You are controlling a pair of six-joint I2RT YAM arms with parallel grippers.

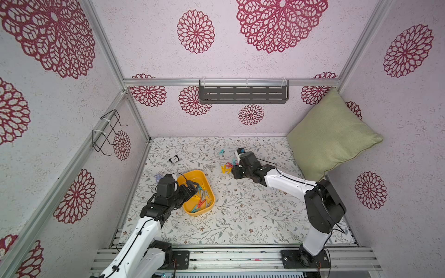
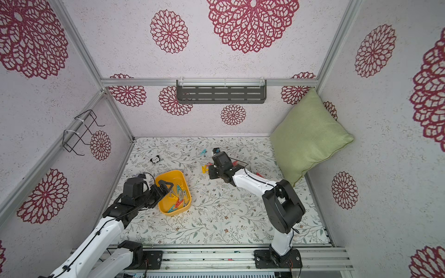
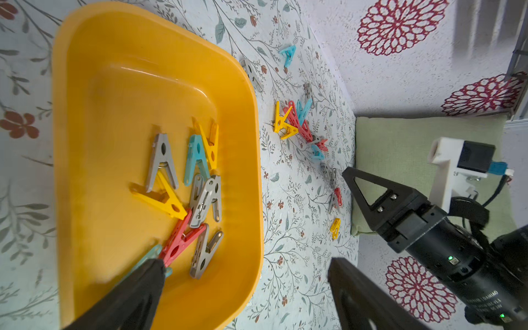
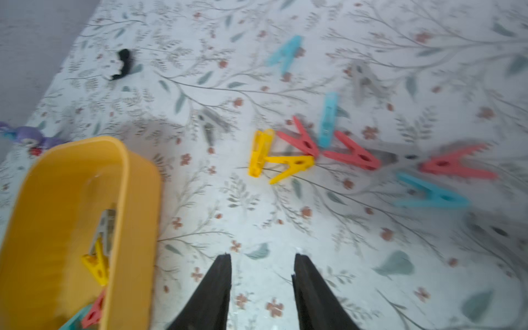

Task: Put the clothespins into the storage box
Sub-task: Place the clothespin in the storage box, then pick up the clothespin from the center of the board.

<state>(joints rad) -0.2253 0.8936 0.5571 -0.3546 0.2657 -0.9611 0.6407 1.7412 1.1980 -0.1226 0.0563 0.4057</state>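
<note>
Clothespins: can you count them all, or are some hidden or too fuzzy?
No, not all.
Teal clothespin in the box: left wrist view, half under a finger of the left end effector.
Grey clothespins: right wrist view, smeared by motion blur.
Box contents: right wrist view, hidden by its wall, cut by the edge.
Pile beside the right arm: both top views, tiny, partly under the arm.

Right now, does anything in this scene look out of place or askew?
Nothing damaged. Colourful plastic clothespins lie scattered on the floral cloth, outside the shallow yellow plastic tub, which sits askew. A small black-and-white panda toy lies apart, the odd item.
</note>
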